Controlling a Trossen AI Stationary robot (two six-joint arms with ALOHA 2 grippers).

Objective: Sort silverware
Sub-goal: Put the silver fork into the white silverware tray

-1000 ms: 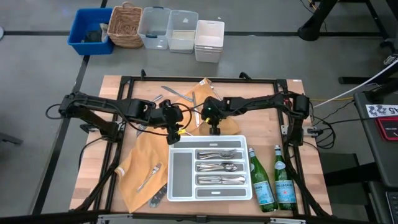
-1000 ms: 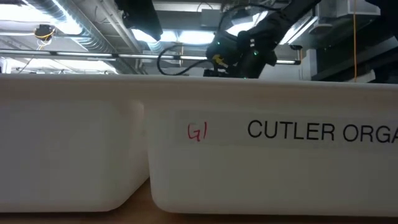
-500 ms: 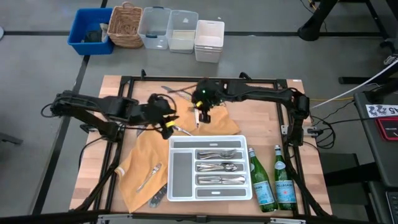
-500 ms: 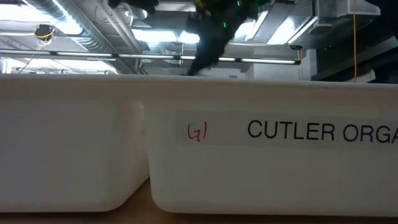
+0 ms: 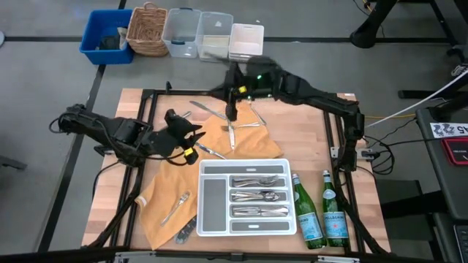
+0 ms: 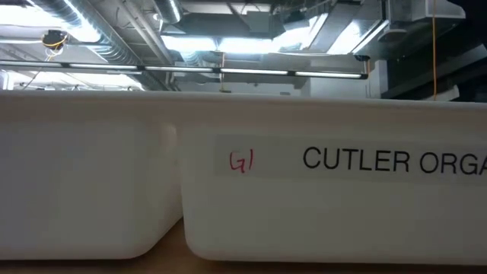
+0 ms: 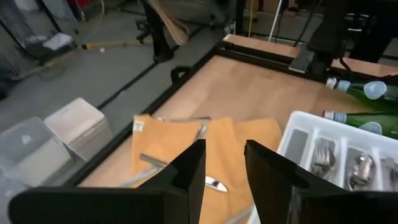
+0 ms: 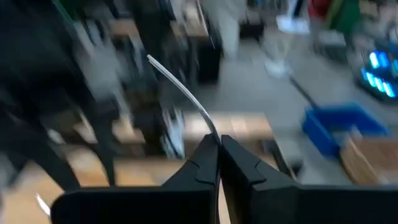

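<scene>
High view is showing the tray (image 5: 208, 219) already holding most of the silverware (image 5: 257, 196) in three slots, while several pieces are still lying on the cloth (image 5: 164, 186) beyond and beside it. Right gripper (image 5: 231, 111) is hanging above the cloth's far end, fingers clamped on one thin piece (image 8: 182, 94); left gripper (image 5: 191, 139) is sitting spread and empty by the tray's far-left corner.

- Right gripper (image 5: 231, 109): upper centre, above orange cloth (image 5: 172, 197).
- Left gripper (image 5: 191, 143): left of centre, over the cloth.
- White tray (image 5: 207, 220): lower centre, holding silverware (image 5: 257, 196).
- Two green bottles (image 5: 322, 215): right of tray.
</scene>
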